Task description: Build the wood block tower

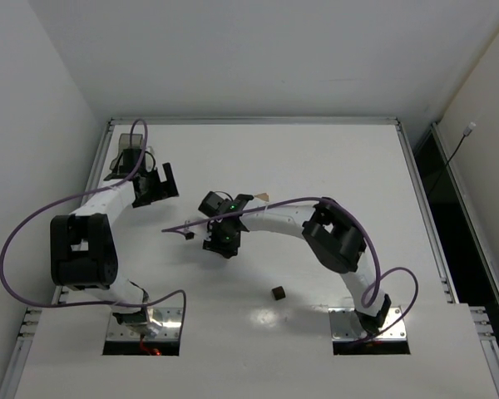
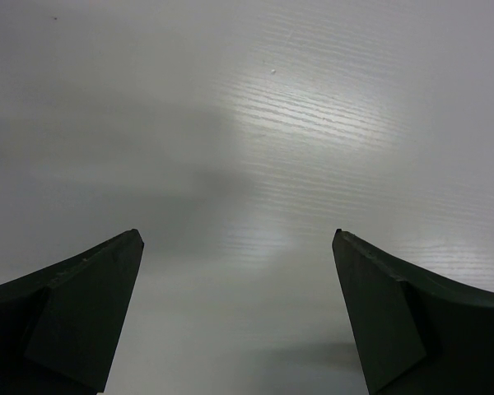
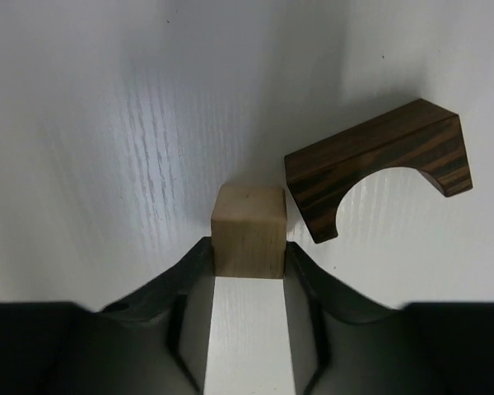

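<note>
Right wrist view shows you the right gripper (image 3: 249, 262) pinching a light tan cube (image 3: 249, 220) by 2 opposite sides, a dark brown arch block (image 3: 370, 152) lying flat on the white table (image 3: 99, 123) just beside that cube, while your left gripper (image 2: 239, 271) hangs spread wide open above the same table.

Dark block (image 1: 278, 293): shape too small to tell.

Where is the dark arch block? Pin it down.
Right wrist view: the dark arch block lies on the white table, just up and right of the tan cube between the fingers of the right gripper.
</note>
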{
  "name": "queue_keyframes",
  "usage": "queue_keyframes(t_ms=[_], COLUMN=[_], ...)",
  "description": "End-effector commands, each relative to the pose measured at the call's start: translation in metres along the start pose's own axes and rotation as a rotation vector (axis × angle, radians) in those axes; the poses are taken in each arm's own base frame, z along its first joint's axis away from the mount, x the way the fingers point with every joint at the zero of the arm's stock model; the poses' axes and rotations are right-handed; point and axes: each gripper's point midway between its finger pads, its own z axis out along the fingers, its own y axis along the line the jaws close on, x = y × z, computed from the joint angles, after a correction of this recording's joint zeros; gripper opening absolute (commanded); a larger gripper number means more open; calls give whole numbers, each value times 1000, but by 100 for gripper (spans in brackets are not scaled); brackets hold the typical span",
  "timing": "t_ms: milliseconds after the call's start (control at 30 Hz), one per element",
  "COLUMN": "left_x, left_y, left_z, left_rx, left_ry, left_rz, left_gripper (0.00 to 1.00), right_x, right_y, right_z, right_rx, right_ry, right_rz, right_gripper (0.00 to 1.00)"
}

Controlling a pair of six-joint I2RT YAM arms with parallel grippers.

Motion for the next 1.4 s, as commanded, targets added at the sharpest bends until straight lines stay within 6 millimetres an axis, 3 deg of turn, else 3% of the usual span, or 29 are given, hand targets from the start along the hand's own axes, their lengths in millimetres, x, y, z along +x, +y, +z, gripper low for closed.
queue_keyframes(t_ms=[0, 33, 67, 167, 267, 367, 400, 467, 500, 633, 733, 1067, 1367], left_x=[-18, -18, -18, -15, -11, -12, -12, -11, -11, -9, -13, -15, -14], left_y=[-2, -2, -2, -1, 0, 1, 1, 3, 3, 1, -1, 0, 0], left_z=[-4, -4, -4, -4, -3, -7, -7, -8, -8, -7, -8, -9, -4], left_rx=[16, 16, 16, 14, 11, 5, 5, -4, -4, 6, 17, 8, 5], left_ry=[-43, -43, -43, -34, -23, -42, -42, -45, -45, -44, -50, -53, -41], left_rz=[-6, -6, -6, -7, -8, -7, -16, -16, -16, -27, -26, -26, -27], left_gripper=[100, 100, 100, 100, 100, 100, 100, 100, 100, 100, 100, 100, 100], right_x=[-18, -18, -18, -19, -28, -18, -10, 2, 26, 62, 77, 77, 77], right_y=[-3, -3, -3, -6, -11, -38, -62, -83, -95, -118, -120, -123, -126], right_z=[-6, -6, -6, -15, -38, -63, -79, -93, -95, -100, -96, -97, -85], right_rx=[-9, -9, -9, 2, 42, 132, 229, 329, 392, 468, 464, 317, 258], right_ry=[-51, -51, -51, -66, -115, -135, -148, -139, -69, 5, 23, -81, -103], right_rz=[6, 15, 15, 37, 64, 258, 413, 572, 696, 908, 1000, 1174, 1190], right_gripper=[22, 4, 0, 0, 0, 0, 0, 0, 0, 0, 0, 0, 0])
